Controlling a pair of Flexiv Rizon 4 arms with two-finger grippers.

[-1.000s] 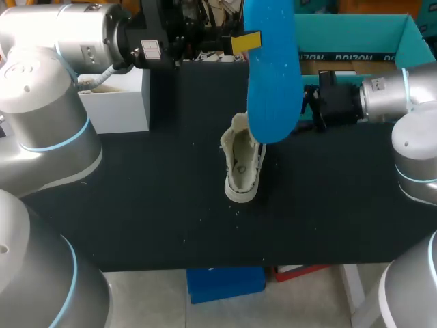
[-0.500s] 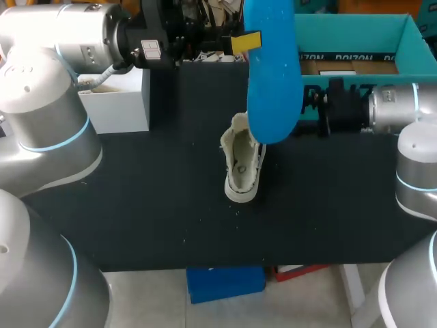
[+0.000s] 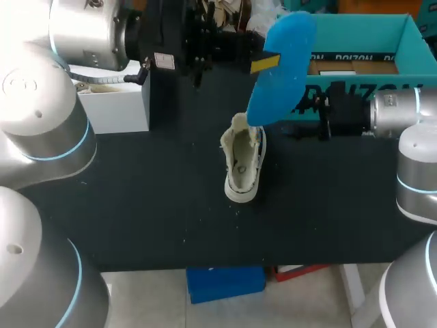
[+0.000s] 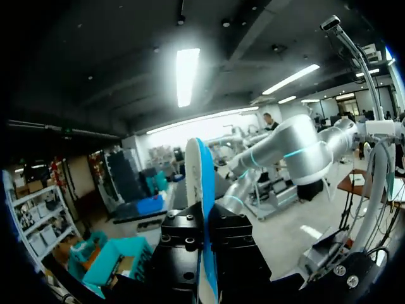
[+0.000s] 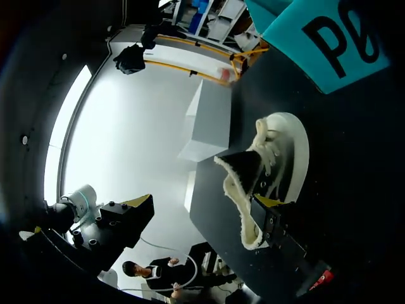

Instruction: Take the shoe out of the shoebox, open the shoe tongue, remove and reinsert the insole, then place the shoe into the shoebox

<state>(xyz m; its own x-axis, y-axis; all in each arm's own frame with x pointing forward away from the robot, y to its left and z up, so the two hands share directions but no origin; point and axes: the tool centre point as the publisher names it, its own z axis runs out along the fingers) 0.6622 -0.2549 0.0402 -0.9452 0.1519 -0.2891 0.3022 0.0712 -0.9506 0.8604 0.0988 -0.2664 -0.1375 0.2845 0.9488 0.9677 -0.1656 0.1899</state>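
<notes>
A cream shoe (image 3: 242, 164) lies on the black table (image 3: 136, 205), its opening up. Above it hangs the blue insole (image 3: 283, 65), tilted, with my left gripper (image 3: 263, 61) shut on it. In the left wrist view the insole (image 4: 204, 183) stands edge-on between the left gripper's (image 4: 205, 244) black fingers. My right gripper (image 3: 306, 113) is right of the shoe, open and empty, in front of the teal shoebox (image 3: 355, 31). In the right wrist view the shoe (image 5: 275, 161) lies ahead of the right gripper (image 5: 202, 202), close against one of its fingers (image 5: 269, 209). The shoebox (image 5: 323, 38) is beyond the shoe.
A white box (image 3: 119, 102) stands at the back left of the table, under my left arm, and shows beyond the shoe as the white box (image 5: 212, 123) in the right wrist view. The shoebox fills the back right corner.
My left arm has turned the insole from hanging straight to tilted, its upper end swung right. My right gripper has barely moved.
</notes>
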